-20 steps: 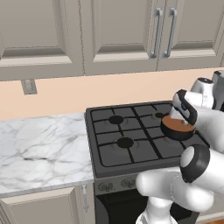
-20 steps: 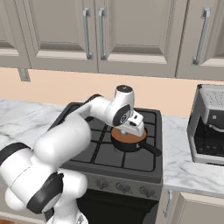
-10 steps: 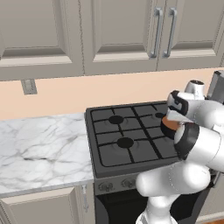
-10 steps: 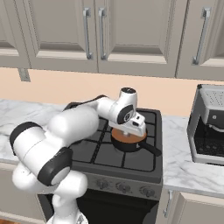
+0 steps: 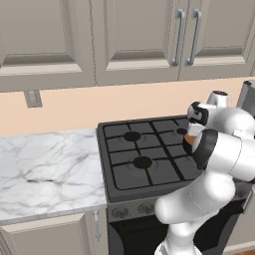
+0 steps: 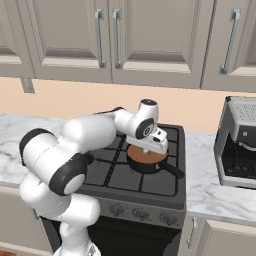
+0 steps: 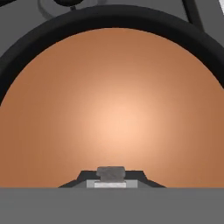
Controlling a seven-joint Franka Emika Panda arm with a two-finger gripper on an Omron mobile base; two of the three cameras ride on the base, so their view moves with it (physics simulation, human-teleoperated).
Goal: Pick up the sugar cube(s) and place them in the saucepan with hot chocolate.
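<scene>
Brimming brown saucepan (image 7: 26, 52), black-rimmed

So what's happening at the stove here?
The white arm has its gripper directly over the saucepan with hot chocolate, which sits on a right-hand burner of the black stove. In the hand view the gripper is shut on a small grey block, probably a sugar cube, poised just above the brown liquid. It has not been dropped in yet.
</scene>
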